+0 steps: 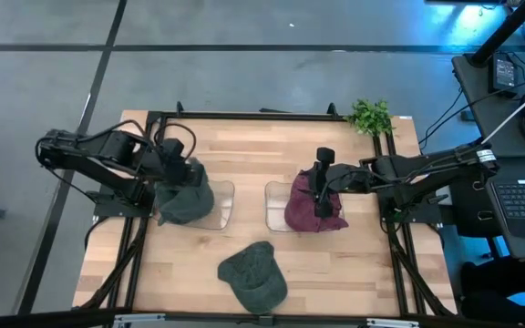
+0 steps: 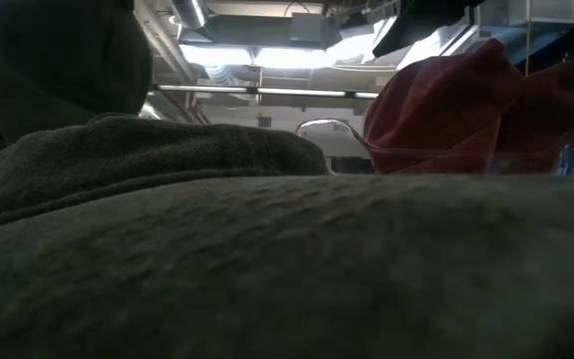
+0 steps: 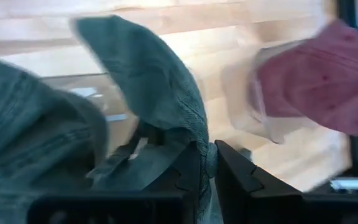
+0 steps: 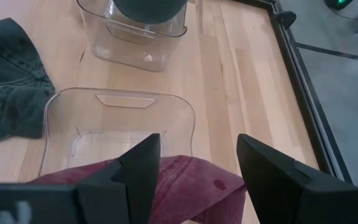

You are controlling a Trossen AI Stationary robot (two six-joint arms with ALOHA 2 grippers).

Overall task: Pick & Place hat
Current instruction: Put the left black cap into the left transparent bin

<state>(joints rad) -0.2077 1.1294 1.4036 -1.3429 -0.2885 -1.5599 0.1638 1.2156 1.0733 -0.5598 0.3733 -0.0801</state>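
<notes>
My left gripper [image 3: 209,157], shut on a dark green hat [image 1: 185,202], is over the left clear bin [image 1: 219,205]. The hat also shows in the low view's upper left [image 2: 58,60]. My right gripper [image 4: 197,155] is open above a maroon hat [image 4: 191,183] that lies in the right clear bin [image 4: 117,109], a finger on either side of the hat's top. In the high view that gripper [image 1: 322,189] is over the maroon hat [image 1: 310,214]. A second green hat [image 1: 253,273] lies flat near the table's near edge. My left gripper pinches a bunched fold of the dark green hat's cloth [image 3: 199,134] between its two fingers. The rest of the hat hangs around and below the fingers, over the left bin. Whether its lower part rests in the bin, I cannot tell.
A small green plant [image 1: 370,116] stands at the table's far right corner. The second green hat [image 2: 287,269] fills the low view's foreground. A black frame rail [image 1: 272,116] runs along the far edge. Bare wood [image 1: 244,150] lies between the bins and the far edge.
</notes>
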